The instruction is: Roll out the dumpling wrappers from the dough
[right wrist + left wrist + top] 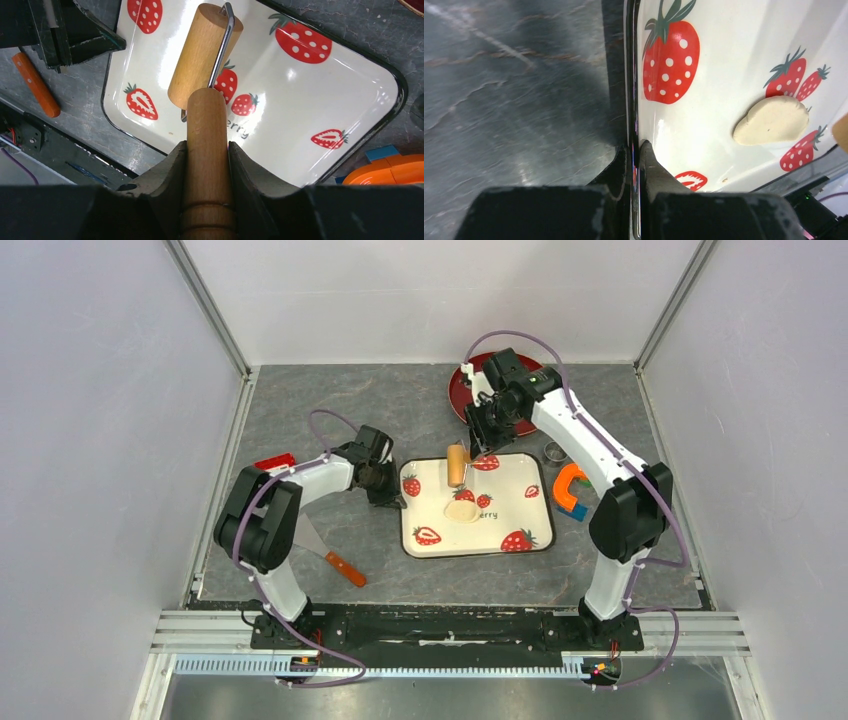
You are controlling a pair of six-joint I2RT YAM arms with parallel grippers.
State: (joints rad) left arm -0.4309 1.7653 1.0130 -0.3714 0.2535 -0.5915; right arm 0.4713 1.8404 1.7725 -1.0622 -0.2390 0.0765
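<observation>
A flattened oval piece of pale dough lies on the white strawberry tray. No dumpling wrappers are in view. My right gripper is shut on the wooden handle of a small rolling pin. Its barrel sits over the tray just behind the dough. In the right wrist view the pin hides the dough. My left gripper is shut on the tray's left rim, one finger inside and one outside.
A dark red plate lies at the back, partly under the right arm. A metal ring cutter and an orange and blue tool lie right of the tray. An orange-handled scraper and a red item lie left.
</observation>
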